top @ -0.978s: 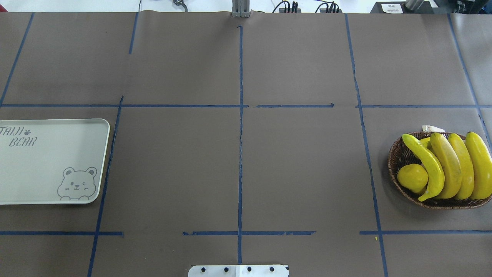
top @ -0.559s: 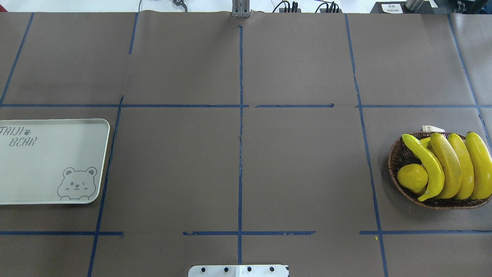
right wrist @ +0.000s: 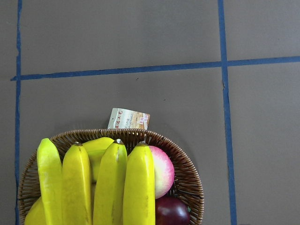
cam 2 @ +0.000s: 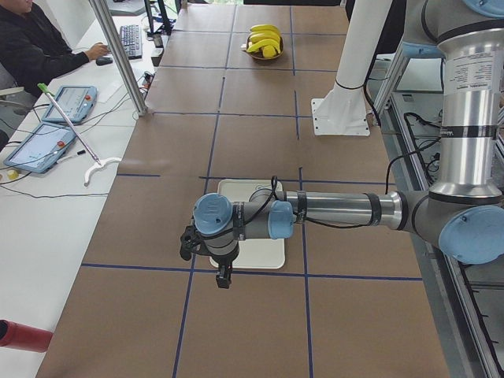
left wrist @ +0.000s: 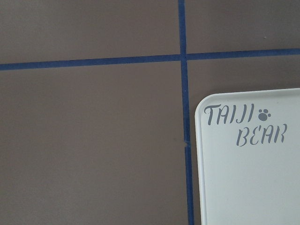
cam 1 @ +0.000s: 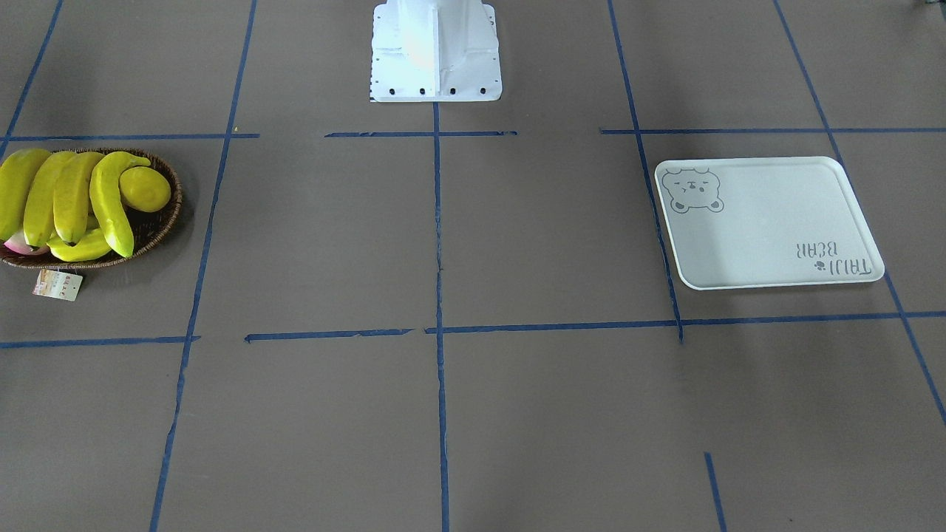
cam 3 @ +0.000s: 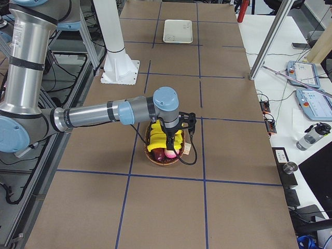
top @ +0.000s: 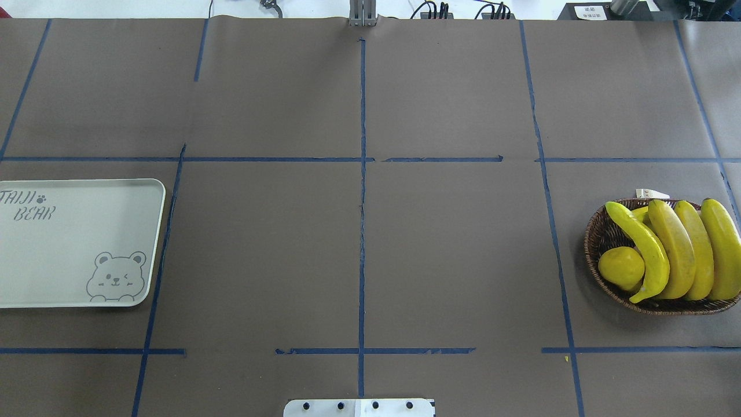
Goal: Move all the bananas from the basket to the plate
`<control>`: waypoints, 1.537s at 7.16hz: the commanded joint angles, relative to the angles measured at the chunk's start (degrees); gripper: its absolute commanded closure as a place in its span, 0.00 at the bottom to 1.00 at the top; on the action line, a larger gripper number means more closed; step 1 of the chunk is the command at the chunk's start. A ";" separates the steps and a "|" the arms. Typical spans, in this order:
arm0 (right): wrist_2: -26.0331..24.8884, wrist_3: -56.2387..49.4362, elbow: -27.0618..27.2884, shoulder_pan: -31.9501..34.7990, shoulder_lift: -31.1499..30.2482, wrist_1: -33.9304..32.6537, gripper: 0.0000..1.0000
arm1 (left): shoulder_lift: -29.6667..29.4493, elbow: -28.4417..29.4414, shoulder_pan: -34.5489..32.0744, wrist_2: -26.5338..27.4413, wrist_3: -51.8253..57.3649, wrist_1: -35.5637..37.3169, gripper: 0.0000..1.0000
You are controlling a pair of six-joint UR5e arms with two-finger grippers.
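Closely packed, five glossy curved yellow bananas (top: 677, 249), in dark wicker basket (top: 599, 240)

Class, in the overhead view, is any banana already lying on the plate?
No, all five bananas lie in the basket, and nothing rests on the plate.

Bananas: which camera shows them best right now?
Overhead exterior: four bananas lie side by side in the basket, nearly full length, a fifth mostly hidden under them. Front-facing is similar, at the edge; right wrist crops their ends; exterior right partly hides them; exterior left shows them tiny; left wrist none.
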 commanded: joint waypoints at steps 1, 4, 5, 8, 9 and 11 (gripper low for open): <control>-0.75 3.32 1.48 -3.69 -2.31 0.63 0.02 | 0.00 -0.03 0.00 0.00 0.00 0.00 0.00; -7.59 18.93 1.41 -13.25 -11.01 21.50 0.02 | 0.27 -0.03 0.00 0.00 0.00 0.00 0.00; -7.69 19.15 1.41 -15.02 -11.11 21.64 0.01 | 0.27 0.05 0.00 0.00 0.00 0.00 0.00; -9.10 19.24 0.45 -18.63 -10.24 21.64 0.11 | 0.27 0.14 0.00 0.00 0.09 -0.09 0.00; -9.19 19.07 -0.26 -20.39 -9.37 21.64 0.13 | 0.18 0.40 0.00 0.00 0.09 -0.09 0.00; -9.89 18.45 -1.75 -21.63 -9.18 21.73 0.13 | 0.09 1.28 0.00 0.00 0.00 -2.09 0.00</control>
